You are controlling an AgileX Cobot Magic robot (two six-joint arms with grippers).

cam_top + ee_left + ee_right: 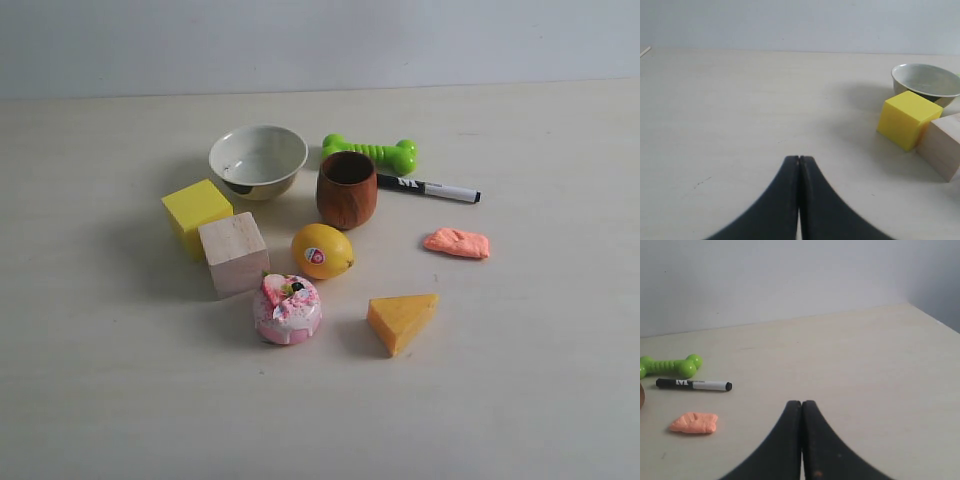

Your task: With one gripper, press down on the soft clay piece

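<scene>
The soft clay piece (457, 243) is a flat salmon-orange lump lying on the table at the right, below the marker. In the right wrist view the clay piece (693, 423) lies well off to one side of my right gripper (801, 403), which is shut and empty, apart from it. My left gripper (799, 159) is also shut with nothing in it, over bare table short of the yellow cube (908, 119). Neither gripper nor arm shows in the exterior view.
Around the clay: a black-and-white marker (428, 188), a green bone toy (371, 153), a brown wooden cup (347, 189), a lemon (322, 251), a cheese wedge (401, 320). Further left: a pink cake toy (287, 309), a wooden block (233, 253), a yellow cube (196, 213), a bowl (258, 160).
</scene>
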